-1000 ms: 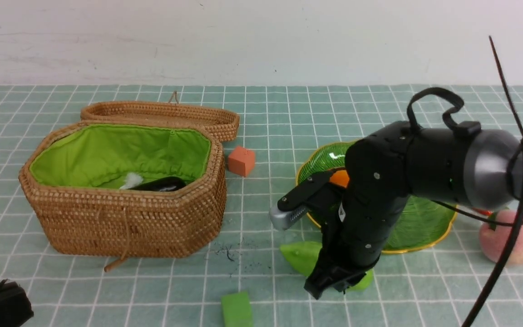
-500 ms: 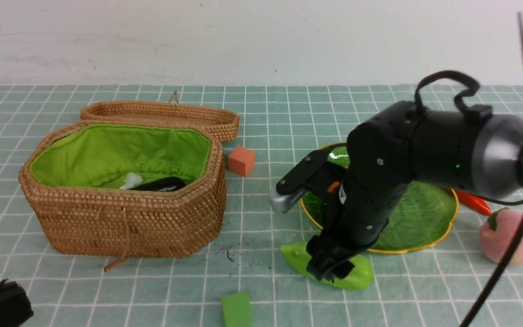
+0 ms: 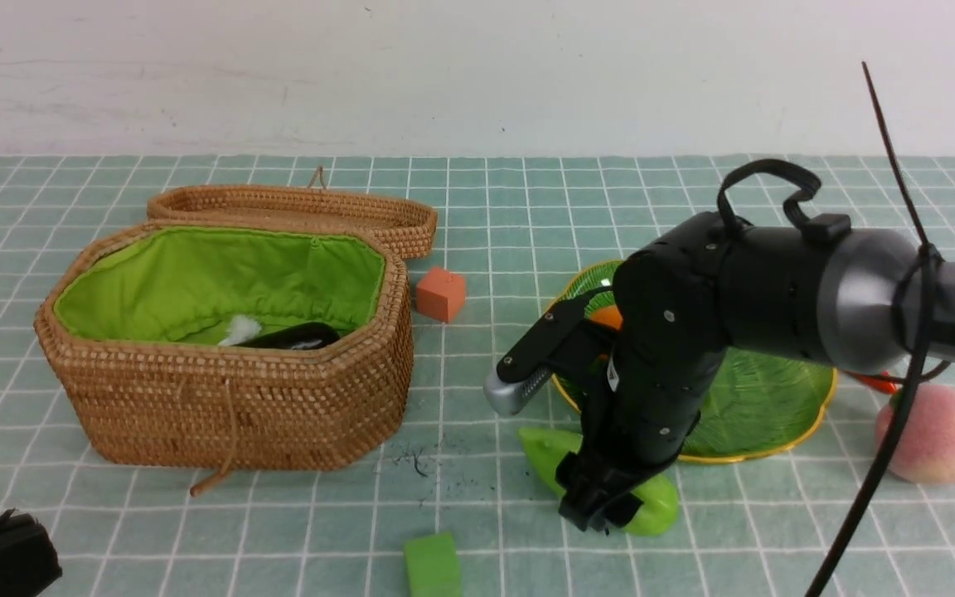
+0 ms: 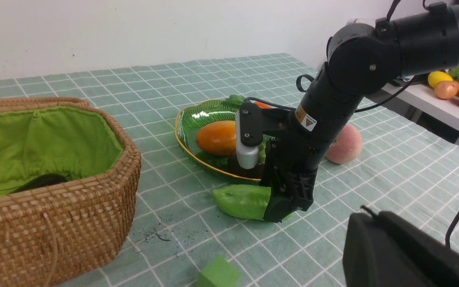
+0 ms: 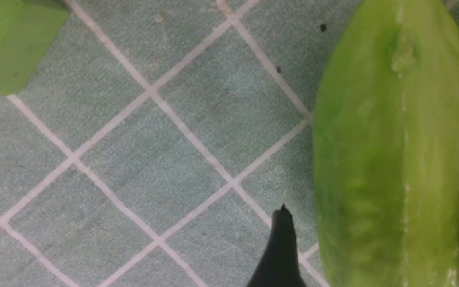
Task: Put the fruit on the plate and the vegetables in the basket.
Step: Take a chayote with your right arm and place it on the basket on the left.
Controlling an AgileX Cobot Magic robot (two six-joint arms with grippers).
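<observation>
Front view: one gourd (image 3: 652,509), one peach (image 3: 942,438)

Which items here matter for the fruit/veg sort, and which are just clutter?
Job: basket, eggplant inside it, plate, mango, gourd, peach, carrot.

Lying about: orange-red cube, green cube, toy produce on the side table.
</observation>
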